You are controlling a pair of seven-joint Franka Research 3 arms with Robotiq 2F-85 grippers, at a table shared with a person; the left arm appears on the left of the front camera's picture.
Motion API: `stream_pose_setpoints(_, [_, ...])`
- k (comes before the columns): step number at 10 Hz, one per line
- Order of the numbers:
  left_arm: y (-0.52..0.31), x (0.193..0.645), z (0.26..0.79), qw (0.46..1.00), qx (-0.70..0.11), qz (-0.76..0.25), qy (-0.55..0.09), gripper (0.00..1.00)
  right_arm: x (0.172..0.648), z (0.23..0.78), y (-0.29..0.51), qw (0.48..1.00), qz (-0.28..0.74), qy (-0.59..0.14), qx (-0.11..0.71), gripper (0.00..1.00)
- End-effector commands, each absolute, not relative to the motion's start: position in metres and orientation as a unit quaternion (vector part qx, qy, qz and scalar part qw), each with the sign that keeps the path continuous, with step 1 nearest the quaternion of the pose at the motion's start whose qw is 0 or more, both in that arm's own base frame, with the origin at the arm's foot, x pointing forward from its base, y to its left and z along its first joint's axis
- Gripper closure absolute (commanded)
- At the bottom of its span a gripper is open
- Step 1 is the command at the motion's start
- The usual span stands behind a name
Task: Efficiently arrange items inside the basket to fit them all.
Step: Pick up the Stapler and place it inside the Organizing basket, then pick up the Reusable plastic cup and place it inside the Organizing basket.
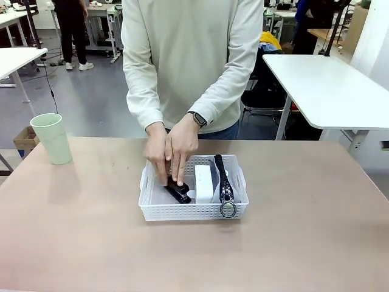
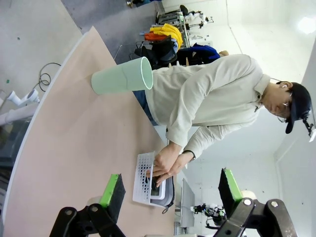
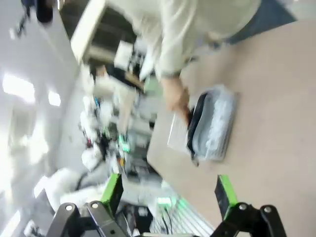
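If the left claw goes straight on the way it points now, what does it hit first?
The open left claw lines up with the person's hands in the basket, so probably those first; depth is unclear.

The front view is sharp and bright, evenly lit from overhead; the basket and cup cast only soft, faint shadows on the tabletop. The left wrist view is crisp but bowed toward its edges, with glare at top right. Motion blur smears the whole right wrist view, its left side washed out
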State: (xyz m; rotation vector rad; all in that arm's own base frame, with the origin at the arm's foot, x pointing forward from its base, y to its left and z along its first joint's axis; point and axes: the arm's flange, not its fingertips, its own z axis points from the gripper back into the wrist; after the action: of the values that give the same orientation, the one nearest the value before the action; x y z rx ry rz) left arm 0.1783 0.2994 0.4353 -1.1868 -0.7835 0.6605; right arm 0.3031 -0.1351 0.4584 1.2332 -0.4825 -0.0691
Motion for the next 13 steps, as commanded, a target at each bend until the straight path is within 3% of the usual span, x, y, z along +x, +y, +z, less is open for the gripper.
stream_pose_setpoints(1, [0.300, 0.179, 0.437, 0.703, -0.540, 0.296, -0.356, 0.00, 0.290, 0.405, -0.104, 0.780, -0.091, -0.282, 0.551, 0.00])
stream_pose_setpoints(2, [0.300, 0.179, 0.437, 0.703, -0.540, 0.296, -0.356, 0.00, 0.303, 0.458, -0.135, 0.788, -0.032, -0.224, 0.572, 0.00])
stream_pose_setpoints(13, [0.300, 0.179, 0.437, 0.703, -0.540, 0.296, -0.356, 0.00, 0.303, 0.458, -0.135, 0.788, -0.032, -0.224, 0.572, 0.00])
